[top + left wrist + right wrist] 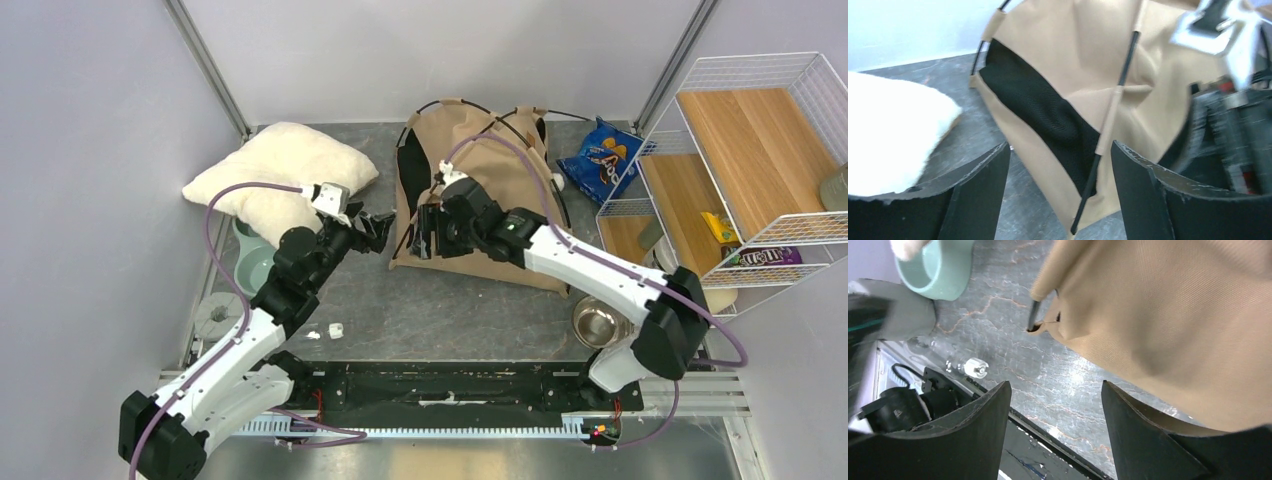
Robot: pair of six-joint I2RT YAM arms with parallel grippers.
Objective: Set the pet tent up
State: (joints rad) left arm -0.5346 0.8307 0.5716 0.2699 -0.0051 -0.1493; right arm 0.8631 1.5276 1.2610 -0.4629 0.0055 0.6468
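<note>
The pet tent (480, 165) is tan fabric with thin black poles and stands at the back middle of the table. In the left wrist view the pet tent (1073, 60) shows a black mesh panel (1048, 110) and a crossing pole (1125, 75). My left gripper (378, 232) is open just left of its near corner, and my left gripper (1060, 170) has nothing between its fingers. My right gripper (425, 238) is open at the tent's front edge. In its own view my right gripper (1055, 410) hangs over bare table, with the pet tent (1158, 315) and a pole end (1034, 315) just beyond.
A fluffy white pillow (280, 175) lies at the back left, with a green bowl (250, 265) in front of it. A blue snack bag (600, 160), a wire rack (740, 170) and a steel bowl (597, 322) are on the right. A small white piece (335, 328) lies near the front.
</note>
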